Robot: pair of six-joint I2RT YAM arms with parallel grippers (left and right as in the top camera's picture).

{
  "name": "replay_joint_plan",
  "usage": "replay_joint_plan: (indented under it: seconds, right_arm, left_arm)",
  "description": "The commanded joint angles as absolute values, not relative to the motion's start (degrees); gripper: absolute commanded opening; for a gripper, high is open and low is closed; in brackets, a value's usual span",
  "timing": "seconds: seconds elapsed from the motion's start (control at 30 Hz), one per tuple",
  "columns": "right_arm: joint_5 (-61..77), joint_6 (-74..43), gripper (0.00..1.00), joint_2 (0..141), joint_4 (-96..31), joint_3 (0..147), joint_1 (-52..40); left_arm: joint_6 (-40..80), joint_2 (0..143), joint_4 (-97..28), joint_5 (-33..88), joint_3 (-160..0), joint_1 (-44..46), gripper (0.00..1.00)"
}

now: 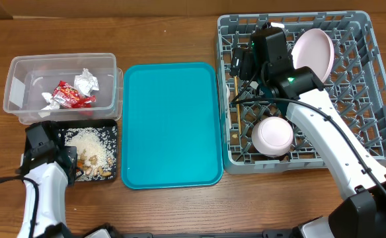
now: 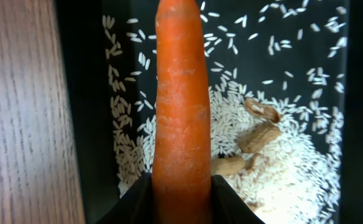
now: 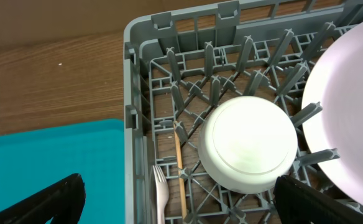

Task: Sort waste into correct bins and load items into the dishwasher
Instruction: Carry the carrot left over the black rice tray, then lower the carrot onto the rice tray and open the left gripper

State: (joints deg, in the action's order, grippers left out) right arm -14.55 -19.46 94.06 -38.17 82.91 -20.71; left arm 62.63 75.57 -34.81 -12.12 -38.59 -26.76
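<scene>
My left gripper (image 2: pixel 183 200) is shut on a small orange carrot (image 2: pixel 181 93), which sticks out over the black tray (image 2: pixel 88 112) holding white rice (image 2: pixel 275 162) and tan nut scraps (image 2: pixel 259 137). From overhead, the left gripper (image 1: pixel 66 157) hangs over that tray's left part. The clear tub (image 1: pixel 18 92) holds a red wrapper (image 1: pixel 71 96) and white paper wads (image 1: pixel 86 81). My right gripper (image 3: pixel 181 205) is open above the grey dish rack (image 3: pixel 135 93), over a white fork (image 3: pixel 161 193), a chopstick (image 3: pixel 180 165) and an upturned white bowl (image 3: pixel 251 144), beside a pale-pink plate (image 3: pixel 349 118).
A teal tray (image 1: pixel 172 125) lies between the bins and the rack (image 1: pixel 378 86). A pale-pink upturned bowl (image 1: pixel 272 135) sits at the rack's front, partly under the right arm. Bare wooden table lies beyond the rack's back left corner.
</scene>
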Motion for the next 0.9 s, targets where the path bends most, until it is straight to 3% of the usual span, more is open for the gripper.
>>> replay_joint_plan:
  seconds: [0.0, 0.13, 0.23, 0.27, 0.4, 0.57, 0.87]
  right_arm:
    - [-15.16, -19.55, 1.00, 93.86, -37.85, 83.61, -20.49]
    - [-15.16, -19.55, 1.00, 93.89, -37.85, 83.61, -20.49]
    - [-15.16, -19.55, 1.00, 93.86, -37.85, 83.61, -20.49]
    - [-15.16, -19.55, 1.00, 93.86, -37.85, 83.61, -20.49]
    - [-15.16, -19.55, 1.00, 93.86, -37.85, 83.61, -20.49]
    - [-15.16, -19.55, 1.00, 93.86, -37.85, 83.61, -20.49]
    - [-15.16, -19.55, 1.00, 93.89, -37.85, 83.61, -20.49]
  left_arm:
    - [62.41, 77.84, -33.93, -11.99, -38.28, -27.07, 0.07]
    - [62.37, 78.35, -33.71, -11.94, -38.30, -27.07, 0.12]
    - [61.69, 78.30, -33.56, -11.97, -38.30, -27.07, 0.38]
    - [61.67, 78.30, -33.58, -11.99, -38.33, -27.07, 0.40]
    - [60.71, 78.11, -33.63, -11.92, -38.89, -27.09, 0.39]
    - [50.78, 76.55, -34.72, -9.26, -42.39, -27.07, 0.28]
    - [44.47, 71.11, -47.64, -6.59, -54.30, -26.98, 0.41]
